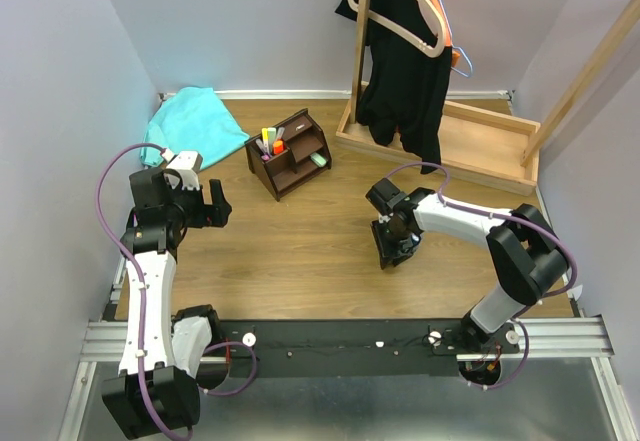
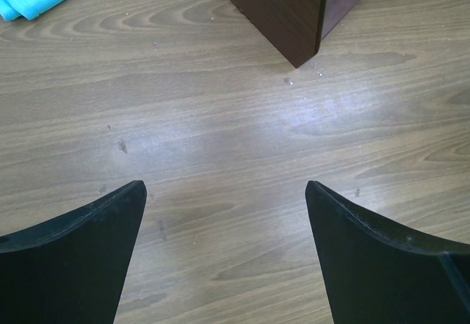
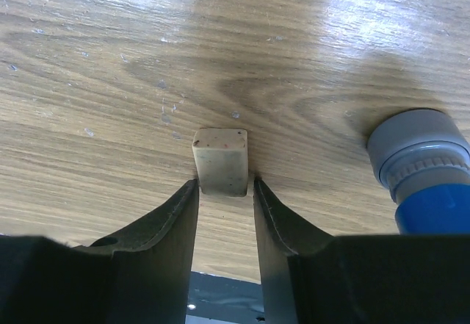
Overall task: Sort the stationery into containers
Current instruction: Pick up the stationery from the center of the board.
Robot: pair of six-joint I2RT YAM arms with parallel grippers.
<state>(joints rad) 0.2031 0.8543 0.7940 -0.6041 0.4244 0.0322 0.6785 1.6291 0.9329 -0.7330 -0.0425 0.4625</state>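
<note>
Fingers of the right gripper (image 3: 224, 184) flank a tan block (image 3: 220, 161) that rests on the wooden worktop (image 1: 300, 261). In the right wrist view the block sits squarely between the fingers. Its long axis runs straight ahead along the gripper's reach, and a fingertip meets each long side at the near end. The gripper is narrowed onto the block, which has not left the worktop. A small blue cylinder (image 3: 422, 170) lies just beside it, to the right. From above, the right arm reaches forward and left, elbow bent, wrist pitched steeply down. The dark brown desk organizer (image 1: 290, 156) lies well apart, farther back and to the left of this gripper. The left gripper (image 2: 224, 188) is nearer the organizer and hovers wide open and empty above bare wood.
</note>
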